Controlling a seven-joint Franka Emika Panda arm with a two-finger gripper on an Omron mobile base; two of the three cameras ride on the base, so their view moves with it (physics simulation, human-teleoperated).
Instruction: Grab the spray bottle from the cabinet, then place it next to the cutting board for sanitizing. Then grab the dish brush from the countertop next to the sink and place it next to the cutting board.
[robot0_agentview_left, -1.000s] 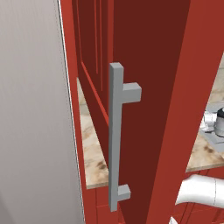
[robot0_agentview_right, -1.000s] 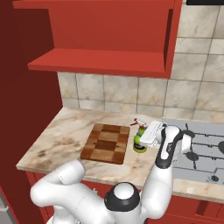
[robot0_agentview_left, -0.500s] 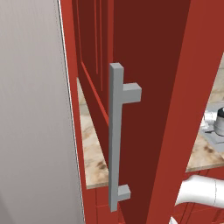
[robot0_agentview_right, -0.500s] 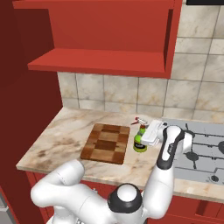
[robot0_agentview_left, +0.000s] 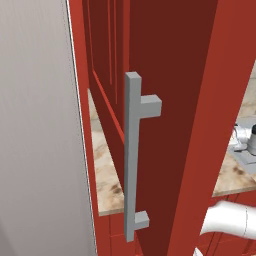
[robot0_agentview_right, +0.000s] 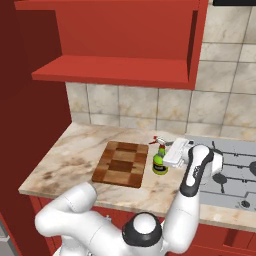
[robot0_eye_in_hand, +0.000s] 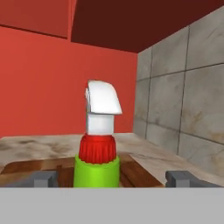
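The spray bottle (robot0_agentview_right: 159, 161), green with a red collar and a white head, stands upright on the countertop (robot0_agentview_right: 65, 162) just right of the cutting board (robot0_agentview_right: 121, 163). My gripper (robot0_agentview_right: 163, 153) reaches it from the right, open. In the hand view the spray bottle (robot0_eye_in_hand: 97, 168) rises between the two fingertips (robot0_eye_in_hand: 43, 178), with a gap on each side, and the cutting board (robot0_eye_in_hand: 26, 171) lies behind it. The cabinet (robot0_agentview_right: 120, 35) hangs above with its inside bare; its door and grey bar handle (robot0_agentview_left: 132, 160) stand close in the left base view. The dish brush and sink are out of view.
A grey stove top (robot0_agentview_right: 232, 167) with dark burners lies right of the bottle, under my forearm. The tiled wall (robot0_agentview_right: 165, 107) backs the counter. The open red door (robot0_agentview_left: 175, 100) blocks most of the left side.
The jaws are open around the spray bottle, which still stands free on the counter. The arm and the base have barely moved.
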